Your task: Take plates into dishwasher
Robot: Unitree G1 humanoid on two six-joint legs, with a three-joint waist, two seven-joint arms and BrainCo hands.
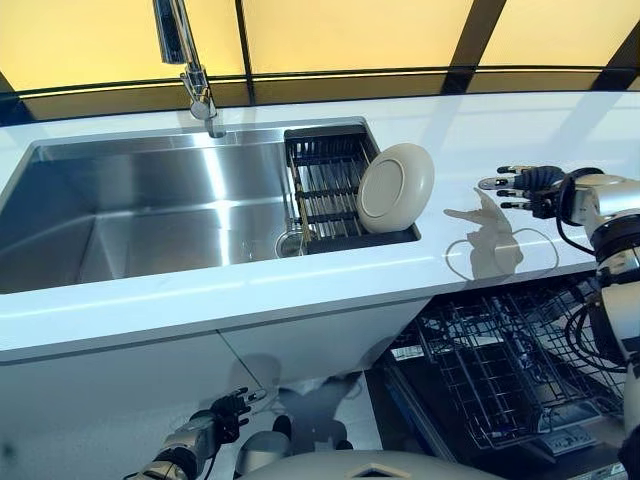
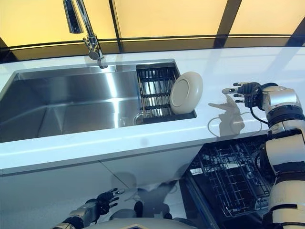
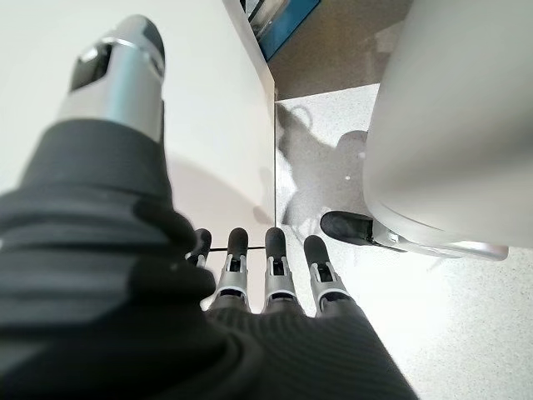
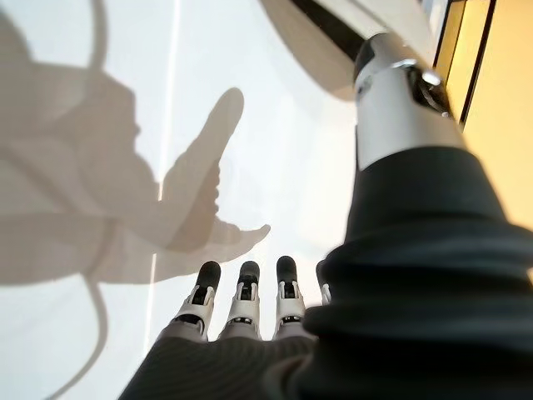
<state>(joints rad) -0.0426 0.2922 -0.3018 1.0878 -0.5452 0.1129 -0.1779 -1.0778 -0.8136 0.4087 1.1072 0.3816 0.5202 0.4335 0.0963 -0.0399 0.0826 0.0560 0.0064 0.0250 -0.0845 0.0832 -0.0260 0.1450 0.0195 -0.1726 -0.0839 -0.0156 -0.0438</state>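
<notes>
Cream-white plate (image 1: 396,187) is standing on edge in the dark wire drying rack (image 1: 325,185) at the right end of the stainless steel sink (image 1: 150,210), leaning toward the counter side; nothing is touching it. Only this one plate is showing.

Right hand (image 1: 522,186) is hovering above the white countertop (image 1: 500,130), well to the right of the plate, with fingers straight and spread and the thumb held apart, gripping nothing. Left hand (image 1: 222,415) is hanging low in front of the white cabinet (image 1: 150,400), fingers relaxed and empty.

Judgement: the reach toward the plate is in hand, with no pickup yet made. The next move is calling for the right hand to travel left to the plate's rim, close fingers and thumb on it, lift it clear of the rack wires, and carry it down to the open dishwasher rack (image 1: 500,370) below the counter edge.

Plate's lower edge is sitting among the rack wires, so its seating is hard to judge. Dishwasher rack is being cut off by the frame and partly covered by the right arm. Tap (image 1: 190,60) is cut off at the top.
</notes>
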